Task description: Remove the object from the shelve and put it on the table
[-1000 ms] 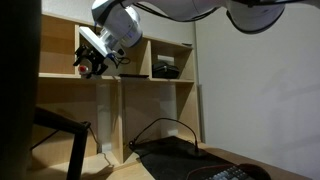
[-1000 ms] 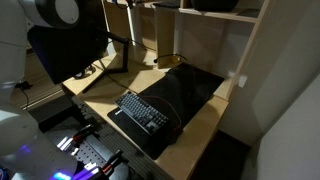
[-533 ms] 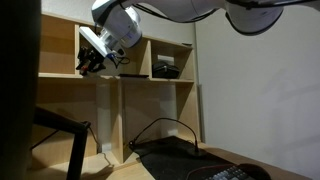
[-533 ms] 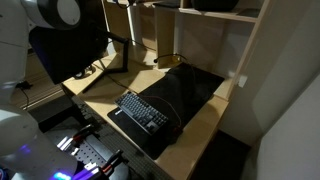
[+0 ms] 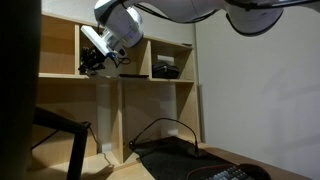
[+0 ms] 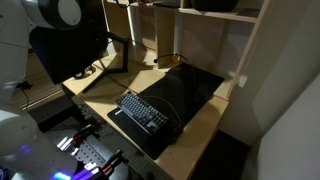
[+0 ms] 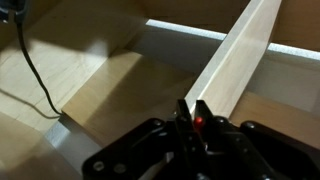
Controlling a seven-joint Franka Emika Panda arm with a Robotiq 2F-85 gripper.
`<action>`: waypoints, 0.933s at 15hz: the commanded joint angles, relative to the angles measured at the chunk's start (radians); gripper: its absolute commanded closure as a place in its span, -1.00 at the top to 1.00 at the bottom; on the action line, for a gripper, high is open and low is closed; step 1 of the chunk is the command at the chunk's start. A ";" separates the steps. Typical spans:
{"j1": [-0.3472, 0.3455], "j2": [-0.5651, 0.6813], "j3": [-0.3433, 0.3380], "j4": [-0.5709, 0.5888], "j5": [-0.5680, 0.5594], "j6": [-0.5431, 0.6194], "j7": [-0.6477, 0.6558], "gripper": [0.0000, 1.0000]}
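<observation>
In the wrist view my gripper (image 7: 193, 108) is shut, its two black fingers almost together, with a small red object (image 7: 199, 121) pinched between them. Only a spot of red shows; the rest of it is hidden. The gripper hangs over the wooden shelf board (image 7: 110, 80), just beside the upright divider (image 7: 236, 58). In an exterior view the gripper (image 5: 90, 67) reaches into the upper middle compartment of the shelf (image 5: 60, 75), where the object itself is too small to make out. The wooden table (image 6: 100, 86) lies below the shelf.
A black box (image 5: 165, 70) sits in the neighbouring shelf compartment. On the table lie a keyboard (image 6: 145, 110) and a black mat (image 6: 188, 88). A black cable (image 7: 35, 68) trails across the wood. A dark stand (image 5: 60, 128) is under the shelf.
The jaws have closed from wide open onto the small red object. The gripper has barely moved inside the compartment.
</observation>
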 commanded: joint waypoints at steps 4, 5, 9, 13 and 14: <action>-0.117 -0.077 0.091 0.037 0.229 -0.233 0.075 -0.93; -0.138 -0.106 0.096 0.031 0.260 -0.283 0.107 -0.93; -0.237 -0.222 0.107 -0.009 0.413 -0.474 0.216 -0.93; -0.348 -0.329 0.096 -0.099 0.612 -0.647 0.286 -0.93; -0.380 -0.355 0.091 -0.143 0.662 -0.685 0.290 -0.93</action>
